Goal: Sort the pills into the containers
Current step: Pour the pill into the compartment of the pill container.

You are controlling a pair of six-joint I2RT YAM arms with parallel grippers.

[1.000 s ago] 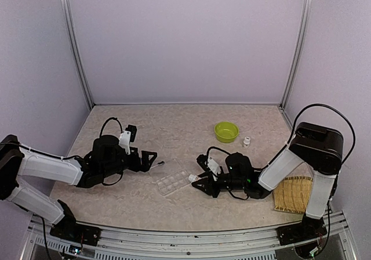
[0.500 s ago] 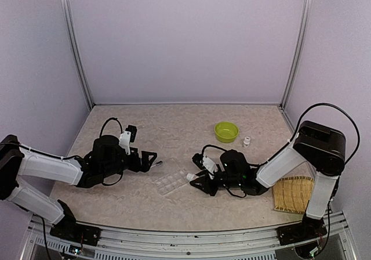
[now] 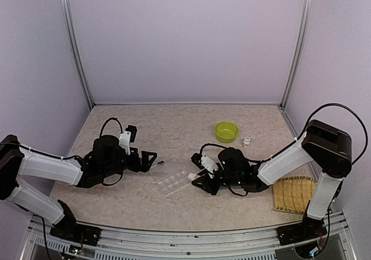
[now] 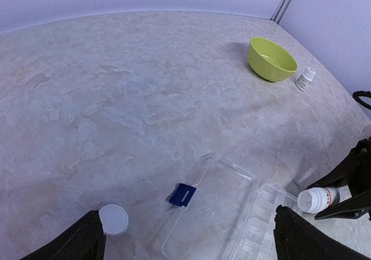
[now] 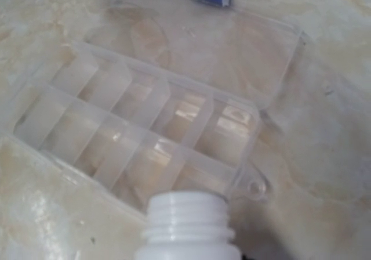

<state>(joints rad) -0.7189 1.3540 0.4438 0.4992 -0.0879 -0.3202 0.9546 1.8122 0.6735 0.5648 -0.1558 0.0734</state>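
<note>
The clear pill box (image 3: 173, 180) lies open between the arms, its lid folded back with a blue latch (image 4: 182, 194). Its compartments (image 5: 139, 138) fill the right wrist view. No pills show in any view. My right gripper (image 3: 201, 182) is shut on a small white bottle (image 3: 193, 179), uncapped and tipped with its threaded mouth (image 5: 185, 222) at the box's near edge; it also shows in the left wrist view (image 4: 316, 200). My left gripper (image 3: 153, 158) is open and empty, left of the box, and its fingers (image 4: 87, 239) are above the table.
A loose white cap (image 4: 113, 219) lies left of the lid. A lime-green bowl (image 3: 226, 132) and a second small white bottle (image 3: 247, 141) stand behind the right arm. A woven tray (image 3: 293, 194) lies at the front right.
My right gripper has turned a little with the bottle. The left arm has not moved.
</note>
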